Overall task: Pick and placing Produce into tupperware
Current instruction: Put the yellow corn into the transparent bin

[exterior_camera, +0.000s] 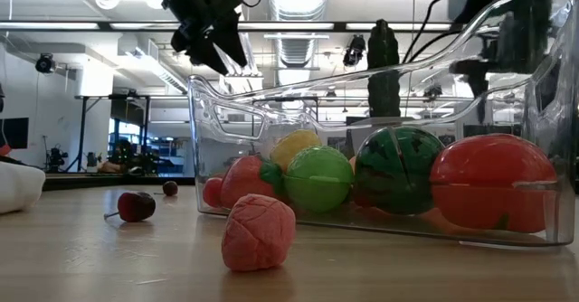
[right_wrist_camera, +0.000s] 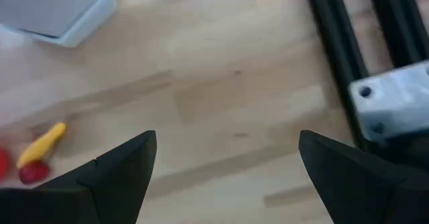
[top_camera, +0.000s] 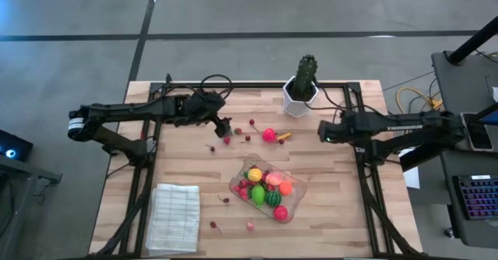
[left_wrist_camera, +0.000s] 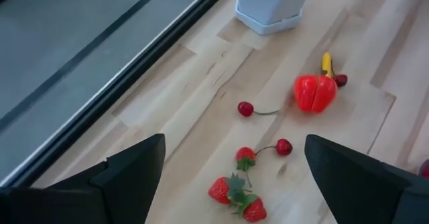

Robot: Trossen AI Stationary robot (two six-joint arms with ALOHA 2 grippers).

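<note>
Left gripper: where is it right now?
High view: the left gripper is over the table's far left, above strawberries, left of the cactus pot, fingers open.

Clear tupperware (top_camera: 296,207) mid-table holds approx. half the produce (top_camera: 266,188); rest scattered around.

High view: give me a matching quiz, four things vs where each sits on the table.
Things:
1. cactus pot
2. white cloth
3. tupperware
4. left hand

Places:
A. near-left corner
B. far edge, centre
C. over the loose berries, far-left part
D. near-centre, holding fruit

Pairs: 1-B, 2-A, 3-D, 4-C
</note>
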